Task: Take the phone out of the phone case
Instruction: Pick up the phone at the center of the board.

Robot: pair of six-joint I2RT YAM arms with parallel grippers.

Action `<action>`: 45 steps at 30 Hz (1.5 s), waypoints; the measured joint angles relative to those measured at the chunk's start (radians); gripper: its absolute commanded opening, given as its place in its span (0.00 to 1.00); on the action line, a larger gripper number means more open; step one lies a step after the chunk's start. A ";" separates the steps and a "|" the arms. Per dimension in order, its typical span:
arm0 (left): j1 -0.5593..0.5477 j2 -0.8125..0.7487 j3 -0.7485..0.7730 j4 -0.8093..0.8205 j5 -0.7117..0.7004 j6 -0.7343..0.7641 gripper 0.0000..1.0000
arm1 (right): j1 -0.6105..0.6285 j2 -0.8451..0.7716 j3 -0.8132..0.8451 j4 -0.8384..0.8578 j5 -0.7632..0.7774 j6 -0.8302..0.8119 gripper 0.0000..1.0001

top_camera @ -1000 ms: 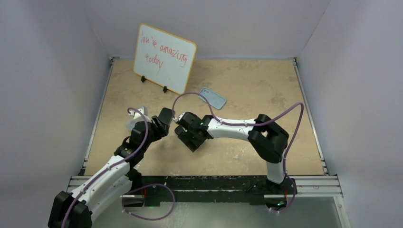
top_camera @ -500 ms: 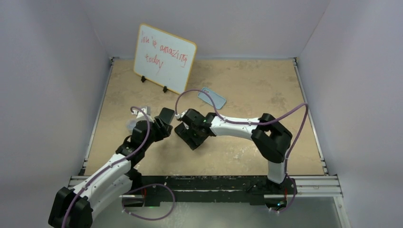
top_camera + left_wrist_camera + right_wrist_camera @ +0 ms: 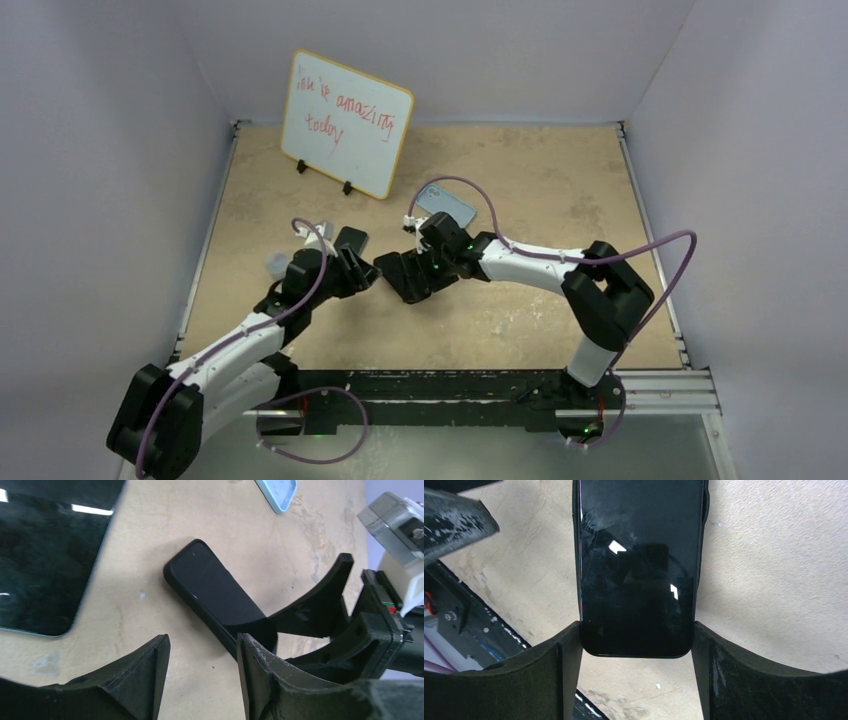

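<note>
Table [image 3: 520,170], whiteboard [image 3: 345,120] at its back. Right gripper [image 3: 636,641] was clamped on 1 short end of the black phone [image 3: 639,565], in front of the whiteboard, 2 fingers on the long edges, probably to steady it for the other arm. Left gripper [image 3: 202,650] was spread, holding nothing, just beside the phone, not around it. Pale blue case [image 3: 447,206] lay front-right of the whiteboard, apart from the phone. It looked empty, couldn't confirm

**Arm bodies, both units**
We note white link shells on the left arm [image 3: 235,345] and right arm [image 3: 530,262], black joint housings [image 3: 605,300], a purple cable [image 3: 690,240] running along each, and matte black curved fingers [image 3: 524,680] with scuffed edges.
</note>
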 measured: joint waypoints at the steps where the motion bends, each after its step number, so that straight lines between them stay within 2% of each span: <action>1: 0.000 0.016 -0.001 0.016 0.017 -0.006 0.53 | -0.005 -0.001 -0.016 0.022 -0.014 0.015 0.04; 8: 0.000 0.116 -0.046 0.143 0.119 -0.078 0.53 | -0.024 -0.013 -0.089 0.140 -0.066 0.113 0.00; 15: 0.000 0.167 -0.076 0.231 0.167 -0.126 0.53 | -0.055 -0.050 -0.196 0.304 -0.125 0.230 0.00; 27: 0.000 0.253 -0.076 0.354 0.215 -0.167 0.52 | -0.070 -0.057 -0.241 0.402 -0.162 0.317 0.00; 45: 0.000 0.297 -0.107 0.449 0.222 -0.193 0.33 | -0.123 -0.056 -0.333 0.570 -0.249 0.397 0.00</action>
